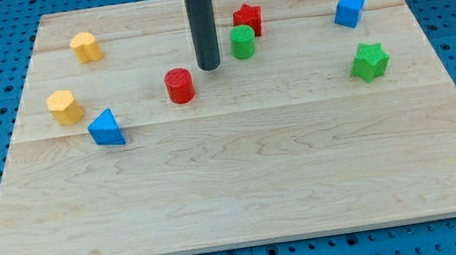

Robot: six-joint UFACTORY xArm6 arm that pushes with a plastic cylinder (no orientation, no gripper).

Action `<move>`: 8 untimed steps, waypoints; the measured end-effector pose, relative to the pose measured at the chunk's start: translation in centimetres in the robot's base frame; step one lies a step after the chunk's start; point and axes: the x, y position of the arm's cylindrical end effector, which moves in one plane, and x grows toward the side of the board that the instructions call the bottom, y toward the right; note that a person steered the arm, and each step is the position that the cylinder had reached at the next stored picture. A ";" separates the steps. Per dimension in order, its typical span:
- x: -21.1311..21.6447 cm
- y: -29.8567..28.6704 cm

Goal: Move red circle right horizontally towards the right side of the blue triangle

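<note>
The red circle (179, 86) stands left of the board's middle, in the upper half. The blue triangle (107, 128) lies to its lower left, near the board's left side. My tip (209, 66) rests on the board just up and to the right of the red circle, a small gap apart from it. The tip also stands just left of a green cylinder (242, 42).
A red star (248, 19) sits behind the green cylinder. A blue cube (349, 9) and a green star (369, 61) are at the right. Two yellow blocks, one (85, 46) above the other (64, 107), are at the left. The wooden board (245, 188) lies on blue pegboard.
</note>
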 end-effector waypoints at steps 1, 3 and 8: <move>0.0 0.0; 0.2 0.3; 0.2 -5.5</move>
